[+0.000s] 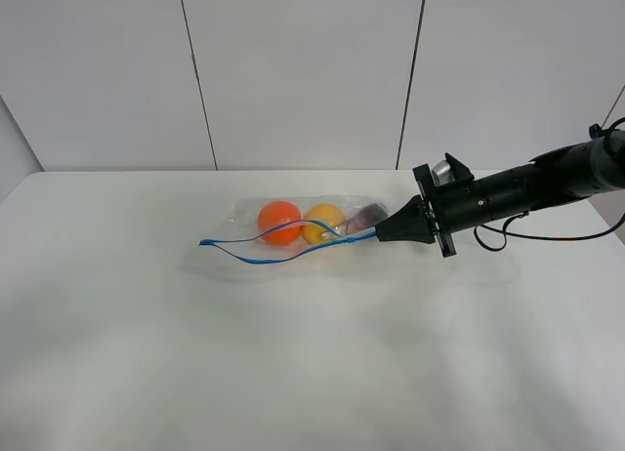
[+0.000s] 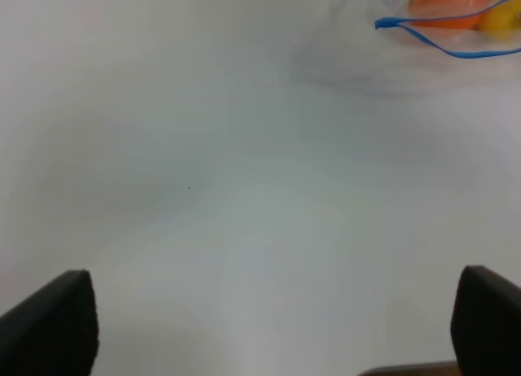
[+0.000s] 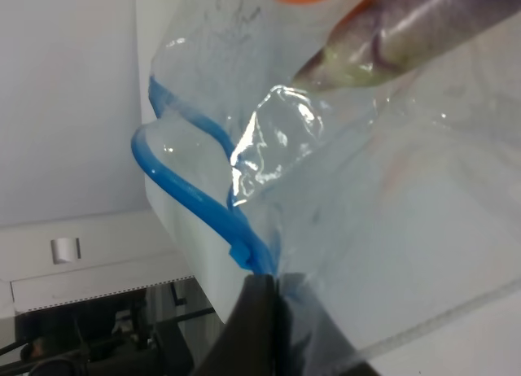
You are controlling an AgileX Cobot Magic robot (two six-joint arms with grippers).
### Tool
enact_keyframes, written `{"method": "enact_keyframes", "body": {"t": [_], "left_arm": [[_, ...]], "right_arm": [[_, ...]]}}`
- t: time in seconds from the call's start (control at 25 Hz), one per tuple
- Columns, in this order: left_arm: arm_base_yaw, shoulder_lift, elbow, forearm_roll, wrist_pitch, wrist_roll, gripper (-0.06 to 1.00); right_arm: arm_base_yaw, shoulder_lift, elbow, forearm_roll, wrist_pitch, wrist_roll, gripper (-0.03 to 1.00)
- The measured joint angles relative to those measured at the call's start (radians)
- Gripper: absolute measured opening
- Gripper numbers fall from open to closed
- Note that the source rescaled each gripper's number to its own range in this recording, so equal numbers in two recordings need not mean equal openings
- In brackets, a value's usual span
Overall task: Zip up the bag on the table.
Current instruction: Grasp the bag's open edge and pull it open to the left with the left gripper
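Note:
The clear bag [image 1: 298, 231] lies on the white table [image 1: 293, 373] with an orange [image 1: 279, 222], a yellow fruit [image 1: 323, 223] and a purple eggplant [image 1: 367, 215] inside. Its blue zipper strip [image 1: 264, 256] gapes in two wavy lines. My right gripper [image 1: 381, 234] is shut on the strip's right end. In the right wrist view the gripper [image 3: 264, 290] pinches the blue strip [image 3: 187, 193] with the eggplant [image 3: 423, 26] beyond. My left gripper [image 2: 269, 331] is open and empty, well away from the bag's left end [image 2: 423, 30], and is out of the high view.
The right arm [image 1: 537, 183] reaches in from the right edge, with a black cable [image 1: 547, 238] hanging under it. A pale panelled wall [image 1: 293, 70] stands behind the table's far edge. Bare tabletop [image 2: 203, 189] lies in front of the left gripper.

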State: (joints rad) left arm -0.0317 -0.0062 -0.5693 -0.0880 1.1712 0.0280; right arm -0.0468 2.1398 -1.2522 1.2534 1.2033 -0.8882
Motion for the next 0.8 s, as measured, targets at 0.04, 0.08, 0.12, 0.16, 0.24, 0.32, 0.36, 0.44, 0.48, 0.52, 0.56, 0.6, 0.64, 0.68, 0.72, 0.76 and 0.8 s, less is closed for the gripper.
{"method": "enact_keyframes", "body": {"t": [0.04, 0.08, 0.12, 0.16, 0.24, 0.32, 0.36, 0.44, 0.48, 0.52, 0.56, 0.6, 0.64, 0.68, 0.72, 0.76, 0.8], "left_arm": [[0.000, 0.000, 0.000, 0.000, 0.000, 0.000, 1.00], [0.000, 0.000, 0.000, 0.000, 0.000, 0.000, 1.00], [0.000, 0.000, 0.000, 0.000, 0.000, 0.000, 1.00], [0.000, 0.000, 0.000, 0.000, 0.000, 0.000, 1.00], [0.000, 0.000, -0.005, 0.012, -0.009, 0.000, 1.00], [0.000, 0.003, -0.025, 0.031, -0.049, -0.005, 1.00], [0.000, 0.019, -0.041, 0.040, -0.082, -0.006, 1.00], [0.000, 0.081, -0.079, 0.044, -0.148, -0.007, 1.00], [0.000, 0.136, -0.098, 0.045, -0.192, -0.007, 1.00], [0.000, 0.180, -0.112, 0.047, -0.225, -0.007, 1.00], [0.000, 0.237, -0.129, 0.047, -0.266, -0.007, 1.00], [0.000, 0.297, -0.147, 0.047, -0.308, -0.004, 1.00], [0.000, 0.349, -0.162, 0.047, -0.343, 0.001, 1.00], [0.000, 0.413, -0.184, 0.047, -0.388, 0.006, 1.00], [0.000, 0.475, -0.200, 0.047, -0.419, 0.014, 1.00], [0.000, 0.526, -0.216, 0.047, -0.448, 0.025, 1.00], [0.000, 0.598, -0.234, 0.047, -0.480, 0.034, 1.00]], "right_arm": [[0.000, 0.000, 0.000, 0.000, 0.000, 0.000, 0.00], [0.000, 0.000, 0.000, 0.000, 0.000, 0.000, 0.00], [0.000, 0.000, 0.000, 0.000, 0.000, 0.000, 0.00], [0.000, 0.000, 0.000, 0.000, 0.000, 0.000, 0.00], [0.000, 0.000, 0.000, 0.000, 0.000, 0.000, 0.00], [0.000, 0.000, 0.000, 0.000, 0.000, 0.000, 0.00], [0.000, 0.000, 0.000, 0.000, 0.000, 0.000, 0.00], [0.000, 0.000, 0.000, 0.000, 0.000, 0.000, 0.00], [0.000, 0.000, 0.000, -0.001, 0.000, 0.000, 0.00], [0.000, 0.000, 0.000, -0.001, 0.000, 0.000, 0.00], [0.000, 0.000, 0.000, -0.001, 0.000, 0.000, 0.00], [0.000, 0.000, 0.000, -0.002, 0.000, 0.000, 0.00], [0.000, 0.000, 0.000, -0.002, 0.000, 0.000, 0.00], [0.000, 0.000, 0.000, -0.002, 0.000, 0.000, 0.00], [0.000, 0.000, 0.000, -0.002, 0.000, 0.000, 0.00], [0.000, 0.000, 0.000, -0.004, 0.000, 0.000, 0.00], [0.000, 0.000, 0.000, -0.005, 0.000, 0.000, 0.00]]}}
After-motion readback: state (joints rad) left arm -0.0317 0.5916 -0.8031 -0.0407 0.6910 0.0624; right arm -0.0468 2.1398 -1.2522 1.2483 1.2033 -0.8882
